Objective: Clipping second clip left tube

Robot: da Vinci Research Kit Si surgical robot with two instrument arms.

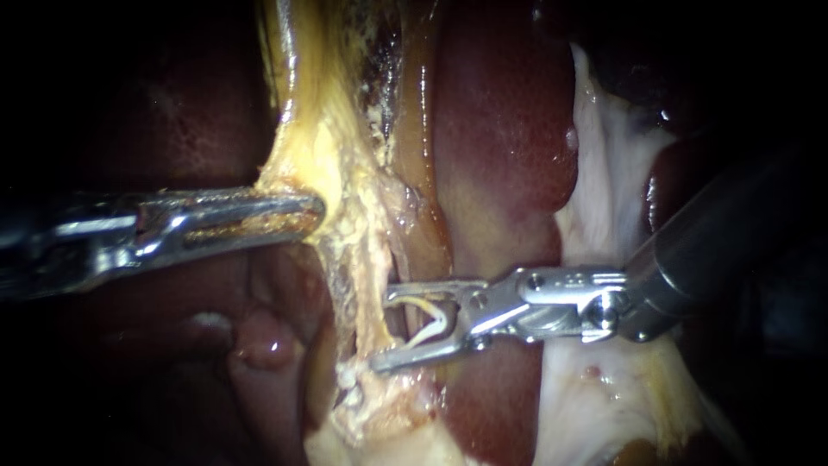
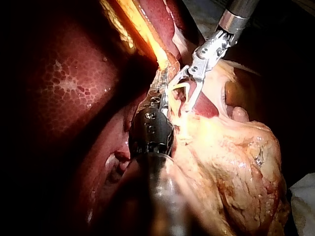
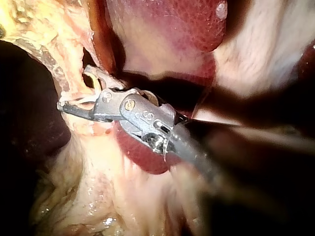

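My left instrument (image 1: pixel 297 214) comes in level from the left, its jaws shut on the yellow fatty tissue (image 1: pixel 319 147) and holding it taut. Below that tissue a thin pale tube (image 1: pixel 373 298) runs downward. My right instrument (image 1: pixel 384 328) reaches in from the right. Its jaws stand wide apart, one on each side of the tube, and carry a pale V-shaped clip (image 1: pixel 434 324) between them. The left wrist view shows my left instrument (image 2: pixel 165 83) beside my right instrument (image 2: pixel 184 96). In the right wrist view my right instrument (image 3: pixel 76 91) straddles the tissue strand.
Dark red liver (image 1: pixel 500 129) lies behind the tube, and pale whitish tissue (image 1: pixel 604 181) lies under the right shaft. A big yellow fatty mass (image 2: pixel 236 162) fills the space beside my left instrument, with liver (image 2: pixel 64 98) on its other side.
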